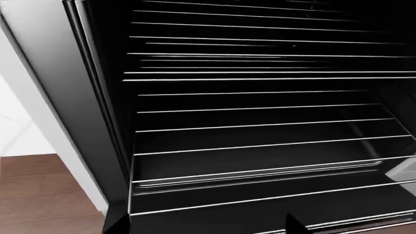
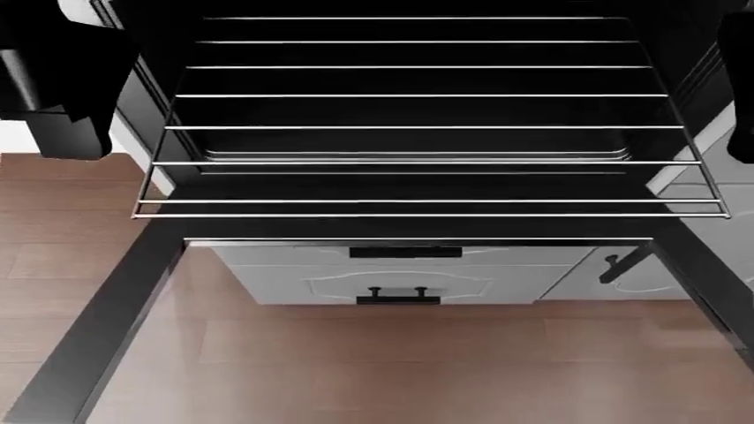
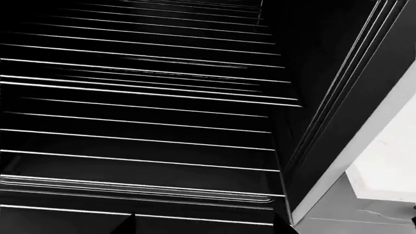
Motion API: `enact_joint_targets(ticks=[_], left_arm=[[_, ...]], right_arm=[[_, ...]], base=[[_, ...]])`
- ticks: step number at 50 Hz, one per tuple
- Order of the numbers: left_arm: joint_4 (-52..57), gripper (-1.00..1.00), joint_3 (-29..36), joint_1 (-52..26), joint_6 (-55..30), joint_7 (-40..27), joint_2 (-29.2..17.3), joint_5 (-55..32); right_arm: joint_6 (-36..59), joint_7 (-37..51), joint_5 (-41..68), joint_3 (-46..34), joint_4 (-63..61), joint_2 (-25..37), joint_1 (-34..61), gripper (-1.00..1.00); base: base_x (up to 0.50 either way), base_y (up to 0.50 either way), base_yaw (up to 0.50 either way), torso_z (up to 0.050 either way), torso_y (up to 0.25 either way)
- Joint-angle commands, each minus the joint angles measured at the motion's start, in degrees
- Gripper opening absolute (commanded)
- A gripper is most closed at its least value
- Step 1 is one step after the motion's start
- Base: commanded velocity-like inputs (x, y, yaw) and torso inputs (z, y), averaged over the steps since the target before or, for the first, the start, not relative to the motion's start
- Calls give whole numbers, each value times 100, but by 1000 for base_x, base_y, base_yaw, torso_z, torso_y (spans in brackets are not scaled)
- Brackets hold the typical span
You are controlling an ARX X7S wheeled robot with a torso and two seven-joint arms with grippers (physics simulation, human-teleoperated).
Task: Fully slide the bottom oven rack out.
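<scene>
The oven [image 2: 151, 97] stands open, its glass door [image 2: 106, 327] folded down. The bottom oven rack [image 2: 425, 215] is slid out past the oven front, doubled front rail nearest me. It also shows in the left wrist view [image 1: 260, 146] and the right wrist view [image 3: 130, 160]. My left gripper [image 1: 206, 226] is open and empty, its fingertips [image 1: 295, 225] well clear of the rack, up and to its left. My right gripper [image 3: 201, 225] is open and empty over the rack's right part. Neither holds the rack.
A second wire rack [image 1: 260, 75] sits higher, further inside the oven. A dark flat tray [image 2: 412, 159] lies below the bottom rack. White drawers with black handles [image 2: 401, 283] are under the oven, over a wooden floor [image 2: 353, 371]. My left arm [image 2: 59, 71] hangs at the oven's left.
</scene>
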Motion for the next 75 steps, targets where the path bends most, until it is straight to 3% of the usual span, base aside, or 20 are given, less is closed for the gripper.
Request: enact_joint_targets(ticks=[1,17,28,34,44,75], left_arm=[[75,100,101,71,113,132,-28,74],[-6,100,241,157,178,301,122,318],[-157,100,178,1195,566,1128,586,1545],[-253,100,336,1515,507,1252,627,1908],[-325,100,477,1706,453,1334,678,2142],[-1041,100,963,1596,182,1784,1532,3117]], right_arm=[[-223,-307,-194,-143,-150,165,-203,100],[-477,-528,-396,-259,-247,182,-563,100],[-580,-1016,-1159,-466,10,-50,-1188,100],[-513,-1210,-1449,-651,259,-125,-1491,100],[-679,-1396,-1788,-719,308,-258,-1782,100],[-734,-1916,-2678,-915,722,-637,-2239,100]], base=[[0,0,0,0,-217],[0,0,0,0,-191],[0,0,0,0,0],[0,0,0,0,0],[0,0,0,0,0],[0,0,0,0,0]])
